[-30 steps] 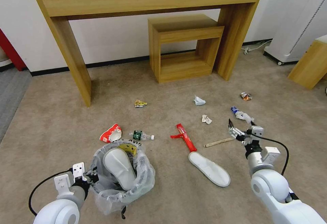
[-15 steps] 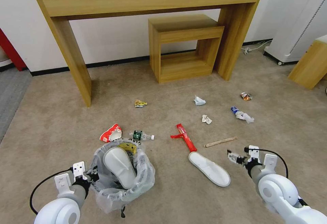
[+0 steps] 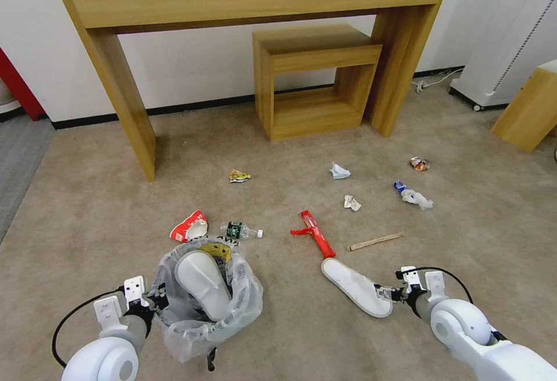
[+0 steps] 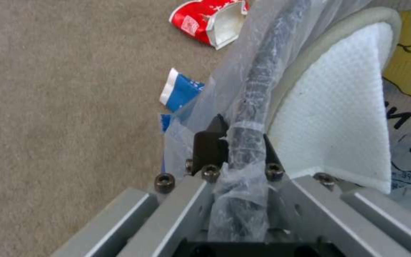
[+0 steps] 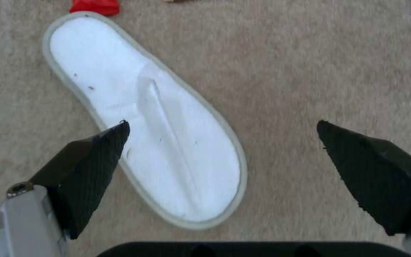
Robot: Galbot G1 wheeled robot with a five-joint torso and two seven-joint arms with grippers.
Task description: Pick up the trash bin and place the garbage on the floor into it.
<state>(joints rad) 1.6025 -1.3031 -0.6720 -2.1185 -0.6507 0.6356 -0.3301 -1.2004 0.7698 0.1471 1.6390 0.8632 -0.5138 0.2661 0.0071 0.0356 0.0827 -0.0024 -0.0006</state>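
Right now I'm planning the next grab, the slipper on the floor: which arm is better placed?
Right. The right gripper is open right by the slipper; the left gripper is shut on the bin rim.

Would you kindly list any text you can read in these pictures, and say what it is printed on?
Trash bin bag: large black letters, cut off, not readable as a word.
Red-white cup: white print, too blurred.
Green-label bottle: too small.
Red wrapper: too small.
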